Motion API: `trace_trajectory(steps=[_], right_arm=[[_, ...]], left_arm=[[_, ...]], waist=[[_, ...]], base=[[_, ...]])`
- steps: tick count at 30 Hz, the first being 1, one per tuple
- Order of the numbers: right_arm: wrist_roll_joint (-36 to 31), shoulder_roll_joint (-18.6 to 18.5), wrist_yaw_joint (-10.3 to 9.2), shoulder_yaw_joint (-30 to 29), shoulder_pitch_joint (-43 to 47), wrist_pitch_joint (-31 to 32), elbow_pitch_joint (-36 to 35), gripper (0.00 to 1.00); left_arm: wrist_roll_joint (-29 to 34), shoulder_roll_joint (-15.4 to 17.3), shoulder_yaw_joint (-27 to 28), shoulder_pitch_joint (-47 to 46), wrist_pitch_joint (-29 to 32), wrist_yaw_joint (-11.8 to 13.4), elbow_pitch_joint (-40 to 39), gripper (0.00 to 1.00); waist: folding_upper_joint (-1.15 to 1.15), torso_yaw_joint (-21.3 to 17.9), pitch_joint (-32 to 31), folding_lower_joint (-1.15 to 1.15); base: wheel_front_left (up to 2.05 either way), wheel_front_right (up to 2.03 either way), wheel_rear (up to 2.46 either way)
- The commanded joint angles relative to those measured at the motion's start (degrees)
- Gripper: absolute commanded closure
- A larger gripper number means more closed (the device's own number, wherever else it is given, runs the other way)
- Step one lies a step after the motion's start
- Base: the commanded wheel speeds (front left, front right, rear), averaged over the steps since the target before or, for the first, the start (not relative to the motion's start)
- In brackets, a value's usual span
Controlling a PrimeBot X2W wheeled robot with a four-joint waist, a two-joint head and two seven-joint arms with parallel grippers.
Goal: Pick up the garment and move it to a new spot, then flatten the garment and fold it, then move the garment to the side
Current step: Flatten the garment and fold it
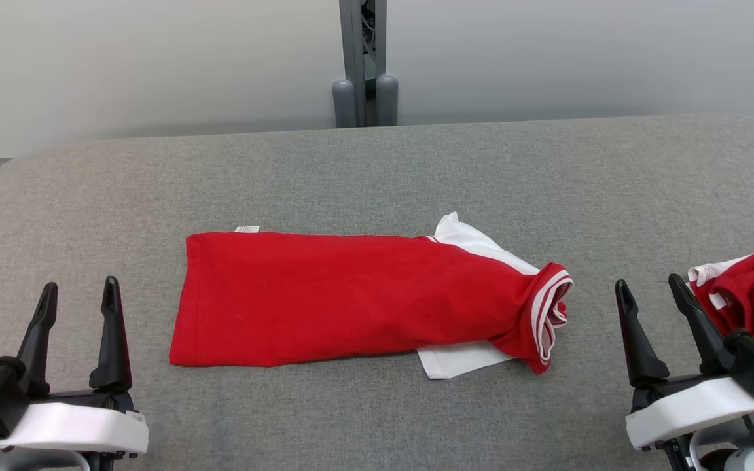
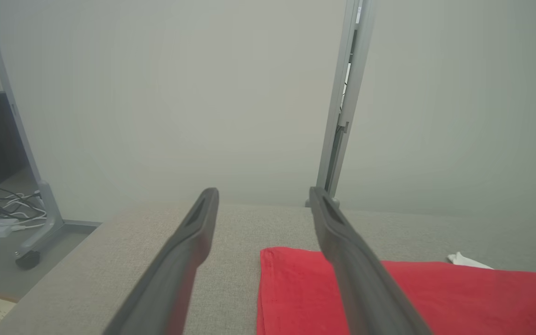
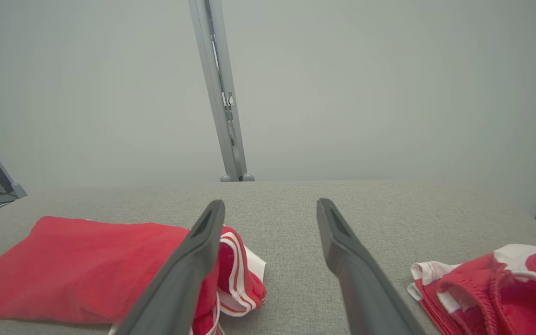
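I see the garment (image 1: 351,297) lying mid-desk (image 1: 377,170), its long axis running 9 to 3 o'clock, with the hem toward 9 and the white-striped ribbed end toward 3. It lies between the left fingers (image 1: 110,333) at 8 o'clock and the right fingers (image 1: 635,340) at 4, touching neither. Both pairs are spread apart and empty. The body is red and folded narrow, with white fabric poking out near the striped end.
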Motion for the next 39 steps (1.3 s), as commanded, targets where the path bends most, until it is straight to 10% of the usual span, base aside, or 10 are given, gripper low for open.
trace_trajectory(steps=[1, 12, 28, 37, 39], right_arm=[[0.3, -0.3, -0.02, -0.1, 0.0, 0.3, -0.3, 0.00], [0.2, -0.3, -0.02, 0.7, -2.0, 0.0, -1.1, 0.00], [1.9, -0.3, -0.02, 3.5, -7.7, -4.0, 1.3, 0.00], [2.4, -0.3, -0.02, 4.1, -10.2, -6.0, 3.2, 0.00], [2.4, -0.3, -0.02, 3.9, -10.5, -6.4, 3.5, 0.00]], left_arm=[[0.0, 0.3, -0.4, -0.6, 0.6, 0.0, -0.4, 0.00], [-2.4, 2.2, -6.1, -11.9, 13.7, -6.0, 3.8, 0.00], [-10.1, 2.3, -8.4, -33.7, 28.0, -19.4, 35.4, 0.00], [-12.5, 2.0, -8.1, -40.4, 31.0, -22.8, 46.6, 0.00], [-12.6, 1.7, -8.3, -40.9, 30.7, -23.3, 47.7, 0.69]], waist=[[0.00, 0.1, 0.0, 0.00], [0.00, -0.7, 3.7, 0.00], [0.00, -7.2, 14.7, 0.00], [0.00, -8.3, 17.8, 0.00], [0.00, -8.1, 17.9, 0.00]], base=[[0.00, 0.00, 0.00], [0.00, 0.00, 0.00], [0.00, 0.00, 0.00], [0.00, 0.00, 0.00], [0.00, 0.00, 0.00]])
